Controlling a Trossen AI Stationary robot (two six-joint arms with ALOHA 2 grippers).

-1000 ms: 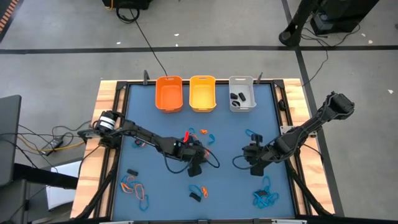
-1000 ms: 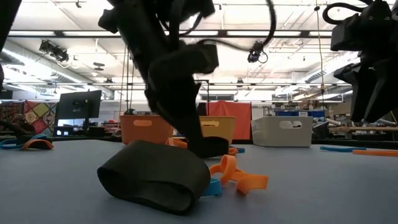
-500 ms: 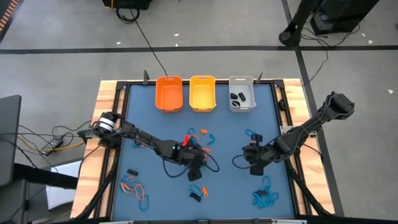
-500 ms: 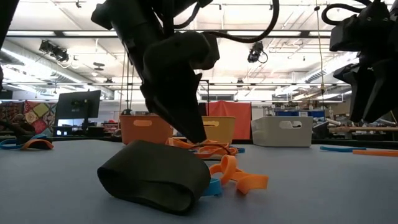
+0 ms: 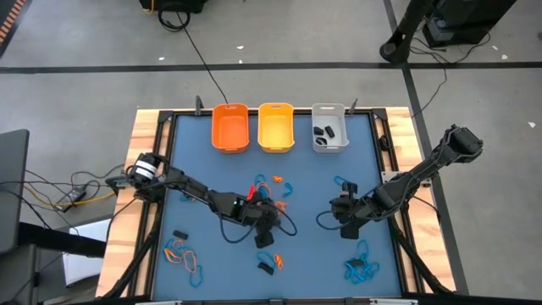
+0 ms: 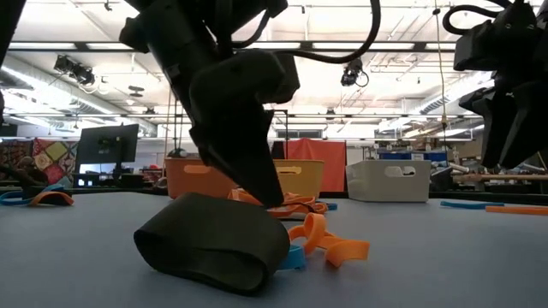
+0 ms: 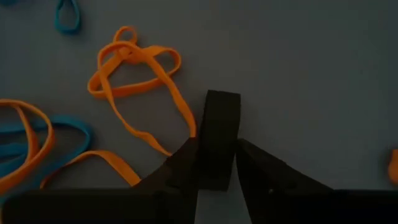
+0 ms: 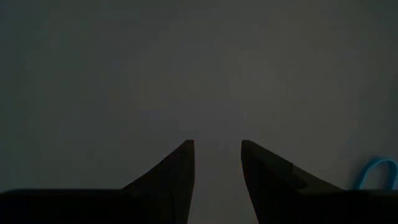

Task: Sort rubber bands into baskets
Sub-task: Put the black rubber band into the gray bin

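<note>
The left arm lay stretched low across the blue table [image 5: 186,144], its left gripper [image 7: 217,163] tipped down at the mat. Its 2 dark fingers [image 7: 186,163] were closing around a small chunky black rubber band [image 7: 221,134]; compared with a second ago they stood narrower and had come down from above the mat onto that band. Just beside the fingertips lay a thin knotted orange rubber band [image 7: 134,65], and a thin teal rubber band [image 7: 46,134] lay a little farther off on the same side.

The right arm reached in from the table's far corner, elbow bent, its right gripper [image 8: 217,165] hanging over bare mat, unmoved, jaws parted and holding nothing.

Well beyond both grippers stood the orange plastic bin [image 5: 230,128], the yellow-orange plastic bin [image 5: 275,126] and the light grey bin [image 5: 329,130], which held 3 black bands [image 5: 324,131].
</note>
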